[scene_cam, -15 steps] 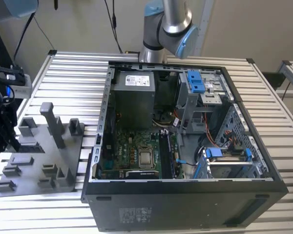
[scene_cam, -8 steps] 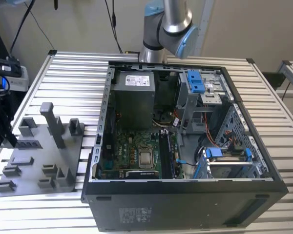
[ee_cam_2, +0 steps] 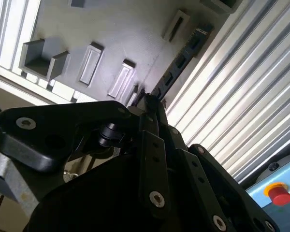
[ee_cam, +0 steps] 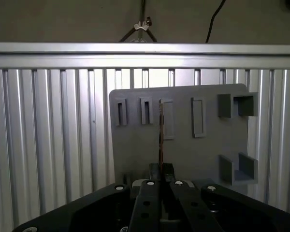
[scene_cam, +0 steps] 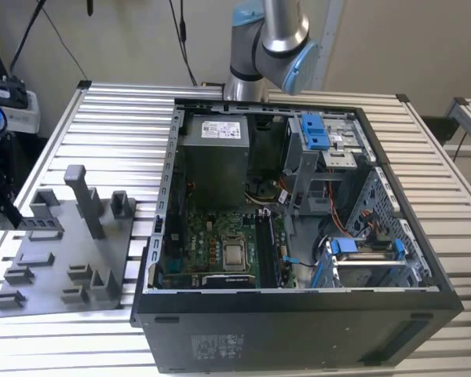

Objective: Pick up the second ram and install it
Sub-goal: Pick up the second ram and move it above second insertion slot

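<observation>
Open computer case (scene_cam: 298,330) on a slatted metal table (scene_cam: 118,118), gray holder plate (scene_cam: 51,287) at the case's 9 o'clock in the exterior view, power supply (scene_cam: 213,161) at 12 o'clock of the processor (scene_cam: 235,254), blue clips (scene_cam: 315,131) at its 1 o'clock, red button (ee_cam_2: 279,195) in the second wrist view

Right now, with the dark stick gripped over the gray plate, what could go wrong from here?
1. The jaws pinch the thin dark memory stick by one end, leaving most of its length unsupported; it may tilt or slip.
2. It is over the gray plastic holder plate, whose raised slots and blocks could catch its free end.
3. The open black computer case is crowded around the green motherboard; the stick could snag going in.
</observation>
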Motion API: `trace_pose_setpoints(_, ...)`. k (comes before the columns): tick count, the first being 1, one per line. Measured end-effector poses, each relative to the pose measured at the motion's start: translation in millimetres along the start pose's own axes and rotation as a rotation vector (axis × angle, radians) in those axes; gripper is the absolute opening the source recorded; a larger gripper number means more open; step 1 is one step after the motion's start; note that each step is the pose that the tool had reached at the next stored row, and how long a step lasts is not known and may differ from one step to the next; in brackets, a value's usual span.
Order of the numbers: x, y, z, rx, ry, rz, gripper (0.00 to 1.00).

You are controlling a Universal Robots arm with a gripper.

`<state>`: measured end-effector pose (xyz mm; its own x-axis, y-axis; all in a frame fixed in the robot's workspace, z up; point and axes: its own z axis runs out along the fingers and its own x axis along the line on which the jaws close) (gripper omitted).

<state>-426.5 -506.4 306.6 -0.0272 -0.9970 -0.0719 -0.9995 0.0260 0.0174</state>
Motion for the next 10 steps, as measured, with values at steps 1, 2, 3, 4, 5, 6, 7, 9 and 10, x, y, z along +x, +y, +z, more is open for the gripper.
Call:
trace_pose_setpoints(1, -0.1, 0.0, -1.6, 0.0000, 0.0000, 0.000, 0.14)
trace_pose_setpoints(2, -0.3, 0.1, -3.4, 0.0000, 0.0000, 0.000, 0.14)
trace_pose_setpoints(3, -0.4, 0.1, -5.7, 0.0000, 0.0000, 0.000, 0.14)
trace_pose_setpoints(4, -0.6, 0.2, -8.1, -0.0001, 0.0001, 0.000, 0.14)
trace_pose_setpoints(5, -0.8, 0.2, -10.5, -0.0001, 0.0001, 0.000, 0.14)
trace_pose_setpoints(6, -1.1, 0.3, -13.1, 0.0000, -0.0001, 0.000, 0.14)
trace_pose_setpoints(7, -1.3, 0.4, -15.5, 0.0000, 0.0000, 0.000, 0.14)
trace_pose_setpoints(9, -1.7, 0.4, -20.8, -0.0001, 0.0000, 0.000, 0.14)
trace_pose_setpoints(10, -2.0, 0.5, -23.8, -0.0001, 0.0001, 0.000, 0.14)
